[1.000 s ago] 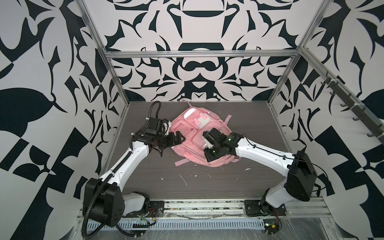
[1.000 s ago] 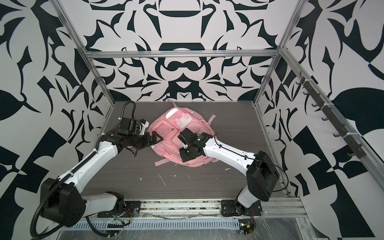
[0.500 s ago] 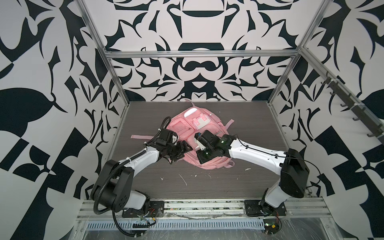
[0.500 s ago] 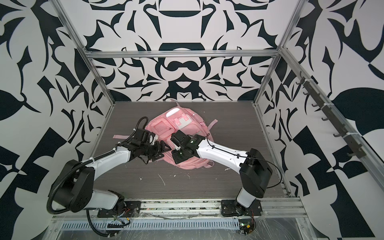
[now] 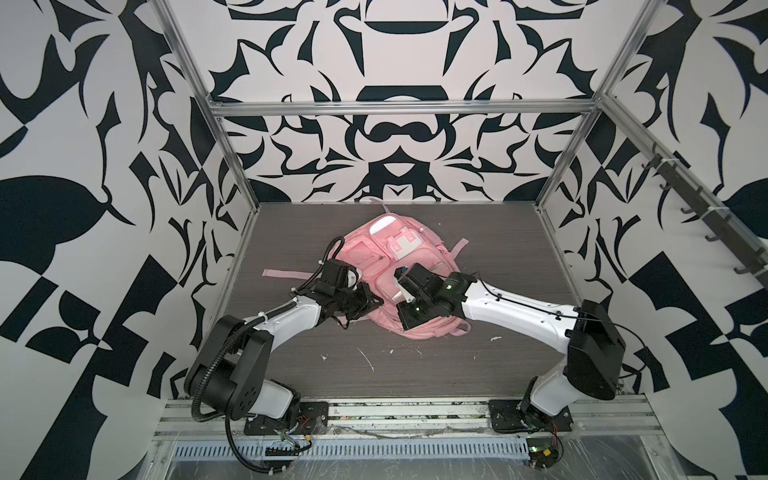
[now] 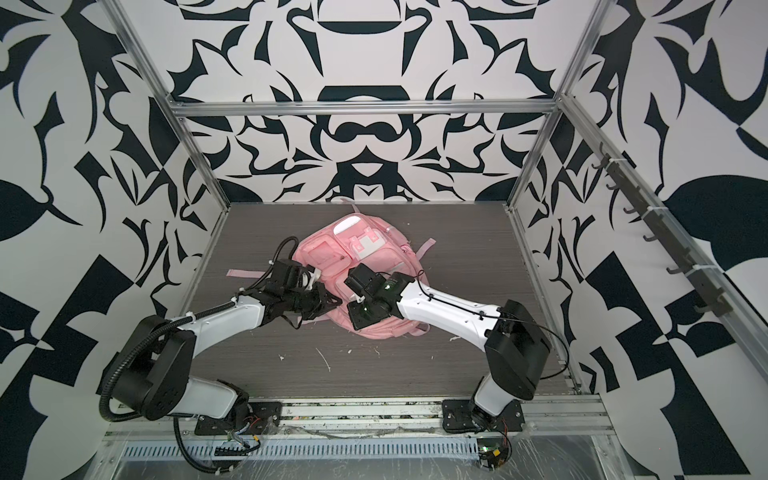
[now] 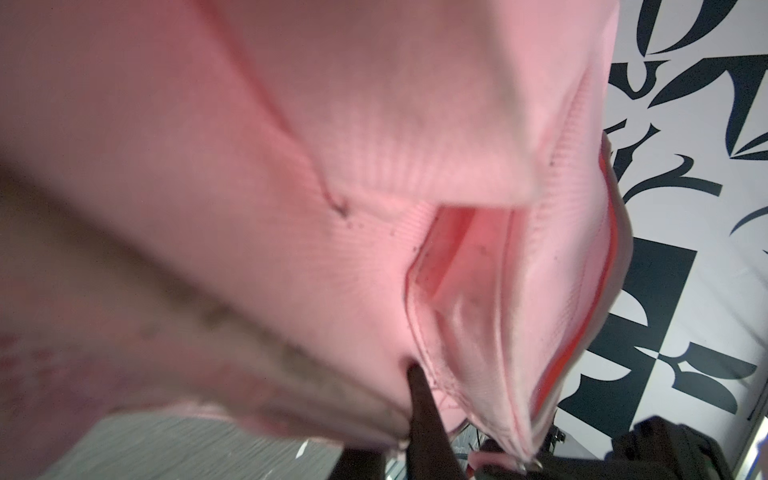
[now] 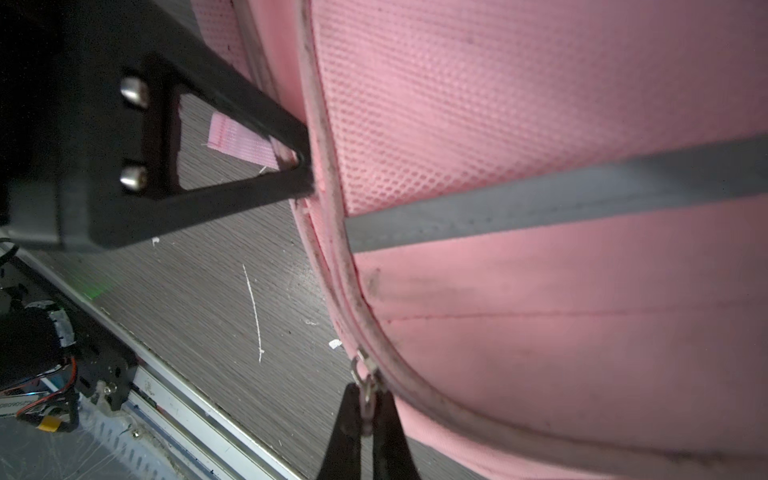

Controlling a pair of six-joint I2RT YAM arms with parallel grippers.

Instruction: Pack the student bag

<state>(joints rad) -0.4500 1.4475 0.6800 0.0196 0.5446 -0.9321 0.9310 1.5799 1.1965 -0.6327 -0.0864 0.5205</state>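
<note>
The student bag (image 5: 399,253) (image 6: 370,249), pink with a white patch, lies front side up in the middle of the dark table in both top views. My left gripper (image 5: 374,301) (image 6: 335,300) is at its front-left edge. In the left wrist view one dark finger (image 7: 419,399) presses into pink fabric that fills the picture; the other finger is hidden. The right wrist view shows this finger (image 8: 266,183) against the bag's piped edge (image 8: 332,232). My right gripper (image 8: 365,401) is shut on a metal zip pull (image 8: 362,370) at that edge, under its own body in the top views.
A loose pink strap (image 5: 286,274) lies flat on the table to the left of the bag. White scraps (image 5: 368,360) dot the table in front. The metal base rail (image 5: 395,413) runs along the front, and a rail of hooks (image 5: 706,216) lines the right wall.
The left gripper came in from the bag's left side to its front-left edge and closed there. The right gripper moved left and forward along the bag. The bag shifted and a strap now trails left.
</note>
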